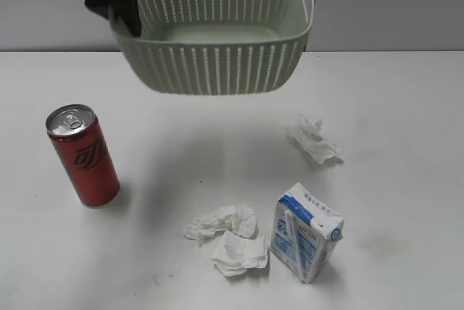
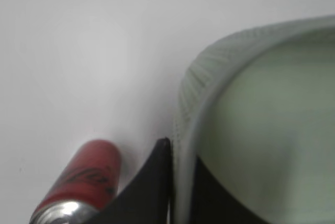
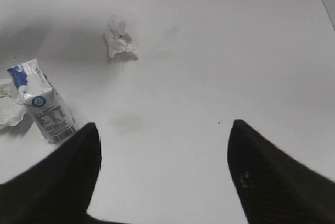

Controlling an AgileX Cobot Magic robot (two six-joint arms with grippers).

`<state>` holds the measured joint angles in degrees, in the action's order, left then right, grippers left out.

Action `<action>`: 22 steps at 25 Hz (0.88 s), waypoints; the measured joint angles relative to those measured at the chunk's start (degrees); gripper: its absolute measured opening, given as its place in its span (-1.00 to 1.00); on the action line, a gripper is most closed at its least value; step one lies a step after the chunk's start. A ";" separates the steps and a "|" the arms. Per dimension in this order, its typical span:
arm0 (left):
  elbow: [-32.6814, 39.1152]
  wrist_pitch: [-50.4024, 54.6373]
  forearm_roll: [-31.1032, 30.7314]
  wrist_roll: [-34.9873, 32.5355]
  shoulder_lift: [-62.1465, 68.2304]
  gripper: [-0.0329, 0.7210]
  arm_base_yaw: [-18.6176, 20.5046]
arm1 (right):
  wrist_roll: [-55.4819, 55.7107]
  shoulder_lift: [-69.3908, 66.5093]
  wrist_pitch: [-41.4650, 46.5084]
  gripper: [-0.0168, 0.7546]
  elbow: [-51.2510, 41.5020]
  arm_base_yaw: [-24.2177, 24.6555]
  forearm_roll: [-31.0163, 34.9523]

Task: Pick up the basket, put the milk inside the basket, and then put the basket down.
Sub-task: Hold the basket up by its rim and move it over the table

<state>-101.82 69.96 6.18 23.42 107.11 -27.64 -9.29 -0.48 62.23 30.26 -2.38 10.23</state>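
The pale green slotted basket (image 1: 217, 64) hangs in the air above the back of the table, tilted and empty. My left gripper (image 1: 123, 6) is shut on its left wall; in the left wrist view the black fingers (image 2: 180, 161) pinch the basket's rim (image 2: 209, 72). The white and blue milk carton (image 1: 304, 232) stands upright on the table at the front right, and shows at the left of the right wrist view (image 3: 42, 101). My right gripper (image 3: 163, 130) is open and empty above bare table, to the right of the carton; it is out of the exterior view.
A red soda can (image 1: 83, 154) stands at the left, also in the left wrist view (image 2: 78, 182). Crumpled tissues (image 1: 228, 237) lie just left of the carton, and another tissue (image 1: 313, 140) lies right of centre, seen too in the right wrist view (image 3: 119, 38).
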 joint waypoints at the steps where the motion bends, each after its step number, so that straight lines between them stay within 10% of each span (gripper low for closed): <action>1: 2.86 0.12 -0.15 0.28 -1.12 -0.89 -0.40 | -1.94 -1.12 1.26 0.52 0.56 0.00 0.93; 10: 22.13 -7.60 2.40 2.34 -8.26 -0.89 -1.45 | -9.47 -15.83 6.90 0.52 8.82 0.00 6.87; 22: 23.31 -14.52 2.56 2.51 -7.26 -0.89 -1.49 | -13.50 -41.04 -0.59 0.52 11.13 -11.57 7.00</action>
<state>-78.51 55.44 8.74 25.93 99.85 -29.12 -22.79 -41.52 61.64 41.39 -13.96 17.23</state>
